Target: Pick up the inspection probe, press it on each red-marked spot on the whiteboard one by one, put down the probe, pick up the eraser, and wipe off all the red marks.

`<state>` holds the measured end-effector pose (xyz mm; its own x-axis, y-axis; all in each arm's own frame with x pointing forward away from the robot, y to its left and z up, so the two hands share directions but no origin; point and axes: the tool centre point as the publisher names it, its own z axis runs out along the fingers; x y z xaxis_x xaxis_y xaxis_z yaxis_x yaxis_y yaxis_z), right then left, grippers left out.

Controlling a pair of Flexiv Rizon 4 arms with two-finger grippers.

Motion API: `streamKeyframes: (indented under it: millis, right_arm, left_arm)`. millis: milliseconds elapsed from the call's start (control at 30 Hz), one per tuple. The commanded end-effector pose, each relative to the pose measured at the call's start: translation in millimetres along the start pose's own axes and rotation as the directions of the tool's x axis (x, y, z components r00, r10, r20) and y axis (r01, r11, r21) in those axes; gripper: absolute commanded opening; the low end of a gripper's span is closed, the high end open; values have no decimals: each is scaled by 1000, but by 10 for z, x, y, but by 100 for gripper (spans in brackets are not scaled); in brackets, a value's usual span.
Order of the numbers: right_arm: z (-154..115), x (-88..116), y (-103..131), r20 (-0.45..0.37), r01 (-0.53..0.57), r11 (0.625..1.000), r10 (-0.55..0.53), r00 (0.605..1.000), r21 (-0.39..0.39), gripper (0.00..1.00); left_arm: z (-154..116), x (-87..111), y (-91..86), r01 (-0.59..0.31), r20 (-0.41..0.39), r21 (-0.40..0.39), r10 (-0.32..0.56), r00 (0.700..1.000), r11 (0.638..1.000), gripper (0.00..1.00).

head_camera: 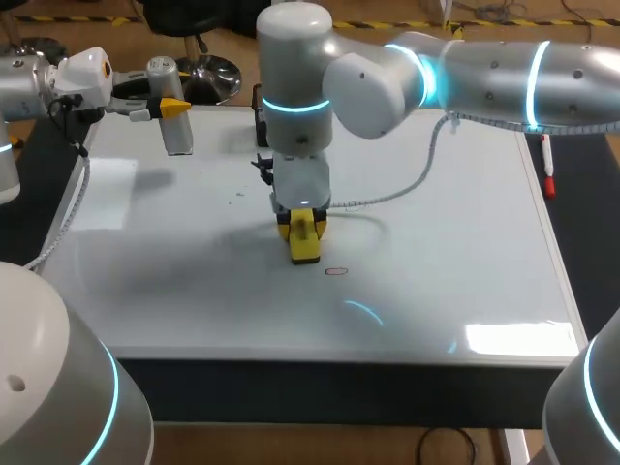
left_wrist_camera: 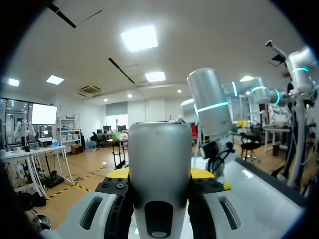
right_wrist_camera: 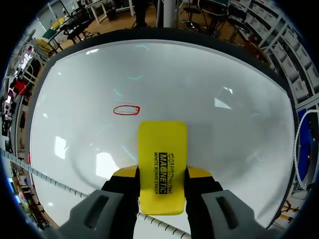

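Observation:
My right gripper (head_camera: 304,232) hangs over the middle of the whiteboard (head_camera: 465,252), shut on a yellow eraser (head_camera: 305,242) that points down at the board. In the right wrist view the eraser (right_wrist_camera: 162,164) sits between the yellow fingers (right_wrist_camera: 199,174), and a red oval mark (right_wrist_camera: 126,110) lies on the board just ahead of it. The same red mark (head_camera: 336,271) shows in the head view slightly right of the eraser. My left gripper (head_camera: 172,107) is raised at the far left corner, shut on the grey cylindrical probe (head_camera: 171,118), which fills the left wrist view (left_wrist_camera: 160,169).
A red marker pen (head_camera: 548,167) lies off the board's right edge. A grey cable (head_camera: 407,184) trails from my right arm across the board. A faint white reflection shows near the left side.

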<state>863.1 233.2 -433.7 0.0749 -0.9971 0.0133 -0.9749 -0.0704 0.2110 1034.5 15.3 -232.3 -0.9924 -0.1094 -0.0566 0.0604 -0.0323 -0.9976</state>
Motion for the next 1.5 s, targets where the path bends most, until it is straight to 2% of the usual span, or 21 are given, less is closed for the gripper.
streamKeyframes:
  millis: [33, 333, 667, 967, 1167, 1333, 1367, 1500]
  right_arm:
    - [134, 82, -21, -4, 0, 1000, 0, 1000, 3, 0]
    - [57, 142, -29, -14, -4, 1000, 4, 1000, 13, 0]
    - [-581, 158, -14, -42, 55, 988, -49, 998, 143, 0]
    - [-582, 238, -98, -34, 42, 988, -37, 999, 146, 0]
    - [-601, 507, -258, -34, -14, 989, 19, 999, 147, 0]
    - [-640, 899, -455, -56, -89, 986, 98, 994, 144, 0]
    - [-639, 966, -492, -36, -102, 986, 108, 994, 135, 0]
    - [-584, 1249, -662, -37, -158, 980, 164, 986, 117, 0]
  left_arm:
    - [3, 8, -16, -1, 3, -1, 1, 1000, 1000, 0]
    - [3, 8, -16, -1, 3, -1, 1, 1000, 1000, 0]
    - [3, 8, -16, -1, 3, -1, 1, 1000, 1000, 0]
    - [3, 8, -16, -1, 3, -1, 1, 1000, 1000, 0]
    - [3, 8, -16, -1, 3, -1, 1, 1000, 1000, 0]
    - [3, 8, -16, -1, 3, -1, 1, 1000, 1000, 0]
    - [3, 8, -16, -1, 3, -1, 1, 1000, 1000, 0]
    - [3, 8, -16, -1, 3, -1, 1, 1000, 1000, 0]
